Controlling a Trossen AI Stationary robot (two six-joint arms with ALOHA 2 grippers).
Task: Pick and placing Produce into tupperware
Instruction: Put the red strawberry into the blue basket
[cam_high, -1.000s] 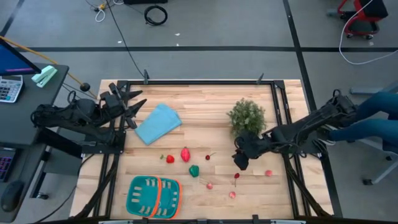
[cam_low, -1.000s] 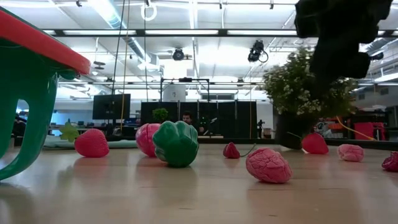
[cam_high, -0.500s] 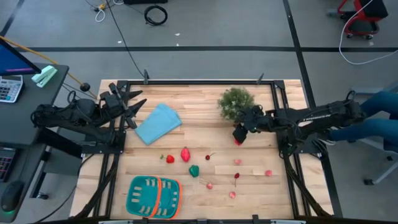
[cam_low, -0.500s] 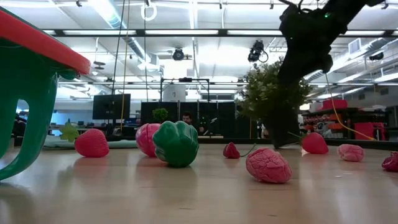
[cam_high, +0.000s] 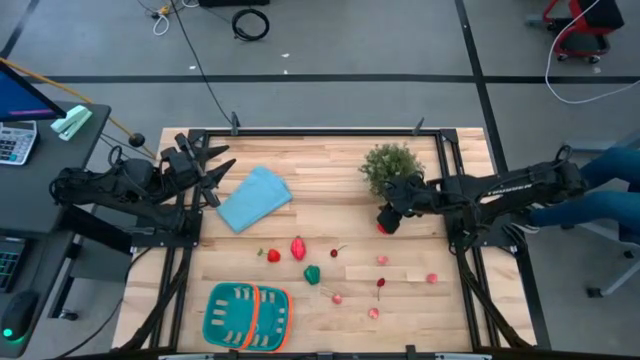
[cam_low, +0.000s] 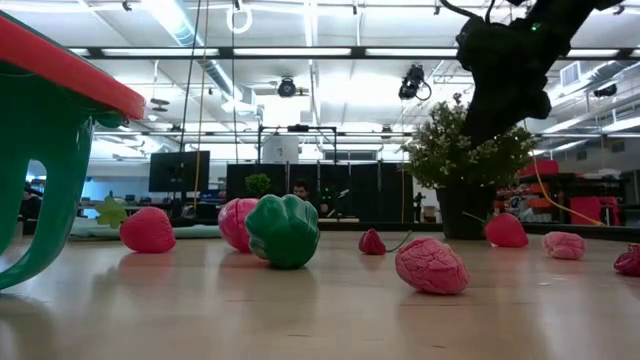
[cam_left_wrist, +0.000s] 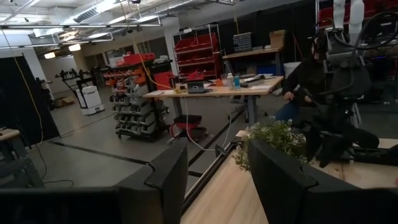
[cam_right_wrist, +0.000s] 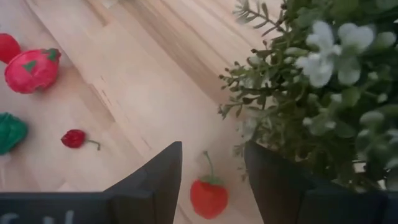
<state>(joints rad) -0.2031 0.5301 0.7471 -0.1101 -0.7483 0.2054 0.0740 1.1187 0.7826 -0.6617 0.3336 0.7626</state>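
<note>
Potted plant (cam_high: 391, 163) shifted toward the back; ten produce (cam_high: 298, 248) pieces.

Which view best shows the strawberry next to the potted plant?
The right wrist view: the strawberry lies between the open right gripper fingers. The high view shows a red speck; the low view shows it; the left wrist view misses it.

We saw the potted plant (cam_high: 392, 166) crowding the right gripper (cam_high: 390, 219), its foliage just beside the open jaws, with a small red strawberry (cam_right_wrist: 208, 195) on the worktop (cam_high: 330, 175) directly ahead of them. Between plant and folded blue cloth (cam_high: 254, 198) the boards lay bare. Scattered produce (cam_high: 298, 248) dotted the approach toward the tupperware (cam_high: 246, 315).
</note>
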